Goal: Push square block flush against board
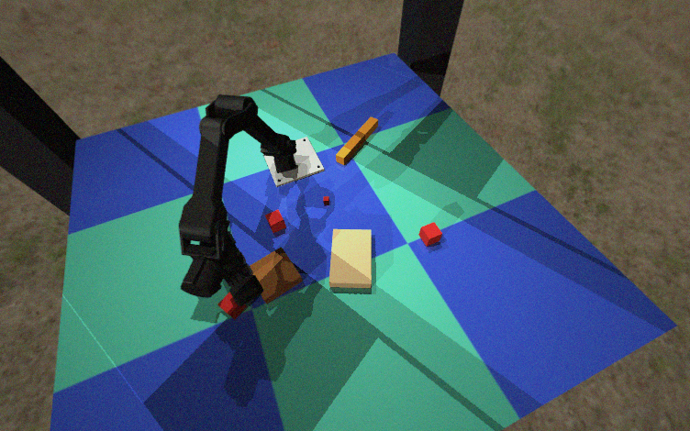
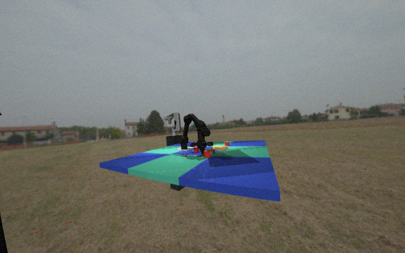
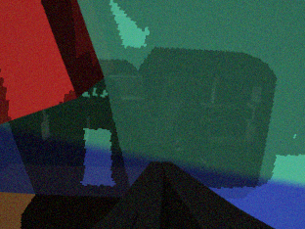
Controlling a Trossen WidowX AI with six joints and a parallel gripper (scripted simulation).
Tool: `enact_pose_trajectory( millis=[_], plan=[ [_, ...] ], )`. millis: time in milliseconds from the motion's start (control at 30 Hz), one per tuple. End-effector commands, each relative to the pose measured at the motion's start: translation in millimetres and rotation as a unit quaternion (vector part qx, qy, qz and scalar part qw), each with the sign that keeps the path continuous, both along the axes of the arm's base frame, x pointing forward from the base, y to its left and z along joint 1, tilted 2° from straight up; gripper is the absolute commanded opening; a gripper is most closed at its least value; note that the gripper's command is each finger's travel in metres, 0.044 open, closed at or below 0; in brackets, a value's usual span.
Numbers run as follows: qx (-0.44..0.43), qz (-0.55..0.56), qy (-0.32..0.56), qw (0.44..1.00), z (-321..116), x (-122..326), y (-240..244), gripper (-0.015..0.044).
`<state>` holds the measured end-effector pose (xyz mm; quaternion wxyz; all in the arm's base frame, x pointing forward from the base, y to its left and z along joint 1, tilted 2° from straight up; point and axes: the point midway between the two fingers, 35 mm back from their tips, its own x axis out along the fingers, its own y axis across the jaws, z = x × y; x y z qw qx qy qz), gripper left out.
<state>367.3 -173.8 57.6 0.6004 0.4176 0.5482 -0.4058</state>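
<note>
The square block, orange-brown, lies flat on the table, turned at an angle to the board. The pale yellow board lies flat to its right in the top view, with a gap between them. My gripper is shut and empty, low down at the side of the block away from the board. Its body hides the block's left corner in the top view. Whether the fingertips touch the block is hidden.
A red cube stands close beside the gripper. Other red cubes, a tiny red cube and an orange bar lie around. The arm's white base plate is at the back.
</note>
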Motion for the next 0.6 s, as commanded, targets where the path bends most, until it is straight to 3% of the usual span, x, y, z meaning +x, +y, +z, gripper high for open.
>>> enact_pose_trajectory(
  millis=[0,567],
  plan=[
    [0.003,-0.001,0.003,1.0,-2.6,-2.2,3.6,0.0],
    [0.003,-0.001,0.003,1.0,-3.0,-5.0,15.0,0.0]
  ],
)
